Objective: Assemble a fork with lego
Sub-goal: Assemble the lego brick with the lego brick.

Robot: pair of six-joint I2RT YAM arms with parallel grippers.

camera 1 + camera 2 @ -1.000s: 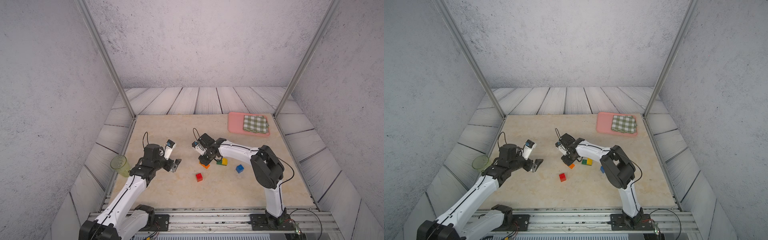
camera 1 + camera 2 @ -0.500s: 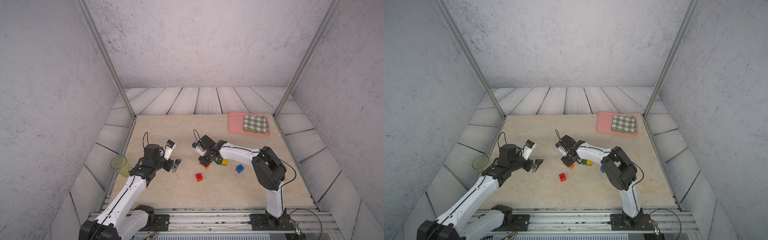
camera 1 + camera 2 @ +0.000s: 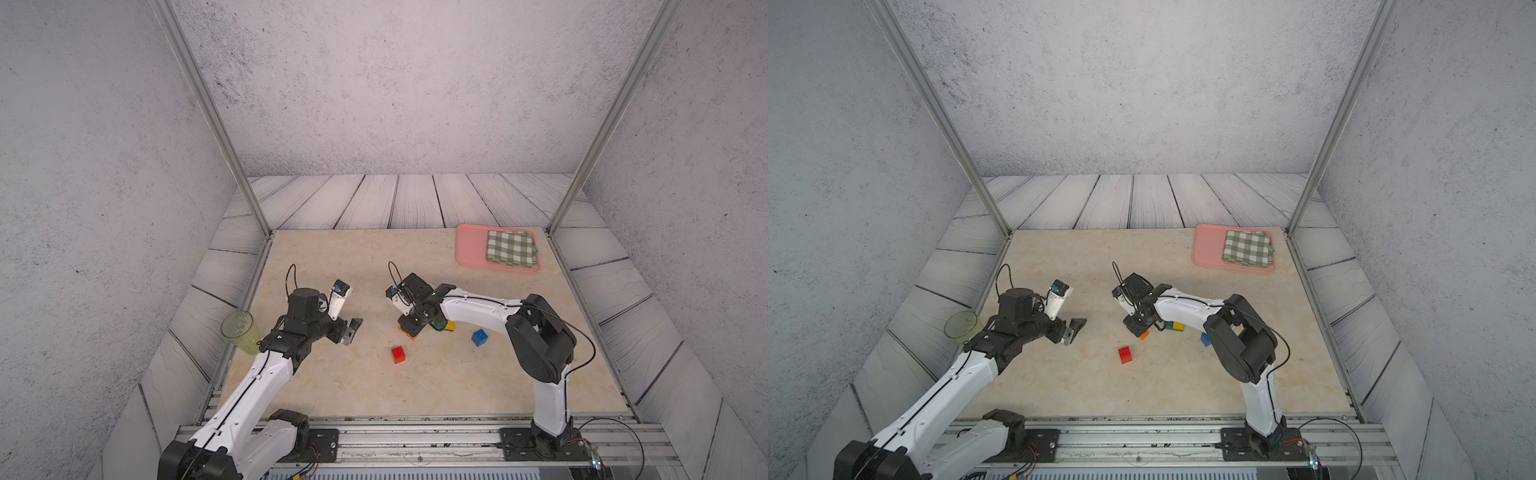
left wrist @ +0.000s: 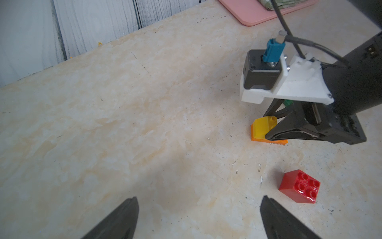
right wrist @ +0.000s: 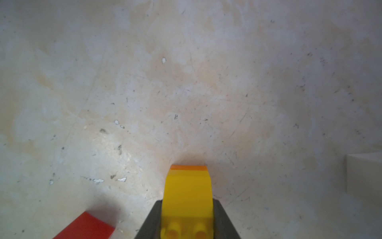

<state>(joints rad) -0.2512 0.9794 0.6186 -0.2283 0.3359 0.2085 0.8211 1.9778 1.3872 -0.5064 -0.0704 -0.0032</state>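
right gripper point(image 4: 268, 124): jaws narrow; the yellow brick point(image 5: 187, 190) is being gripped atop the orange brick point(image 4: 256, 138).
left gripper point(image 4: 198, 199): is being held wide, at the right gripper's 9 o'clock.
red brick point(image 3: 398, 354): is being left loose at its 7 o'clock.
blue brick point(image 3: 479, 337): 3 o'clock.

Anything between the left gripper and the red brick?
Nothing. Only bare tabletop separates the open left gripper from the red brick; both top views and the left wrist view show it.

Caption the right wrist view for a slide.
Right gripper shut on the yellow sloped brick, which sits on the orange plate; a red brick lies nearby.
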